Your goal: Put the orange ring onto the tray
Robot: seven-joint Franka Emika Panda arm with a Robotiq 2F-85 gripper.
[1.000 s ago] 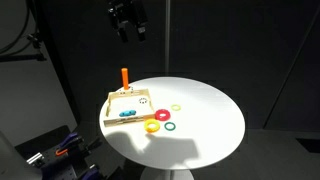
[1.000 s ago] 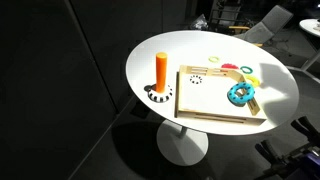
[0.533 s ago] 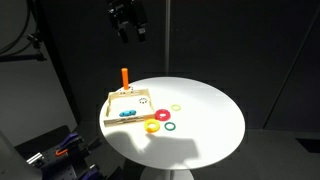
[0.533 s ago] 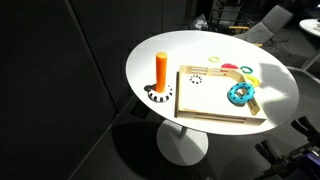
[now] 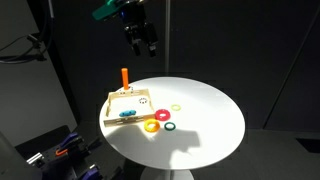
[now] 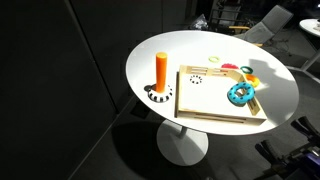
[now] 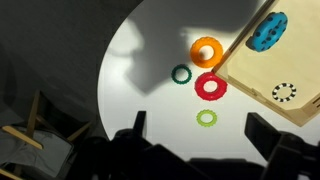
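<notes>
Wrist view: my hand [image 7: 198, 126] is wide open, its two fingers [image 7: 138, 124] well apart at the lower edge and holding nothing. Below it on the white bench [image 7: 140, 60] lie the orange ring [image 7: 207, 51], the red ring [image 7: 210, 86], a dark green ring [image 7: 181, 74] and a thin yellow-green ring [image 7: 206, 118]. The orange ring is on the bench, outside the tray [image 7: 262, 72] and right against its rim; contact cannot be judged. A blue ring [image 7: 268, 32] lies inside the tray.

In an exterior view my hand [image 5: 149, 48] hangs high over the bench [image 5: 210, 115], pointing down, with the arm entering from the top. The orange ring [image 5: 152, 125] sits just off the tray [image 5: 112, 104], across it from the peg [image 5: 124, 77].

Against half a second ago, the hand is lower and further over the bench. A teal part of the arm [image 5: 105, 12] has come into view. Rings and tray have not moved.

In an exterior view the hand is out of frame. The tray [image 6: 210, 100] fills the middle, and the peg [image 6: 161, 70] stands on a black-and-white base. The wrist view does not show the peg.
</notes>
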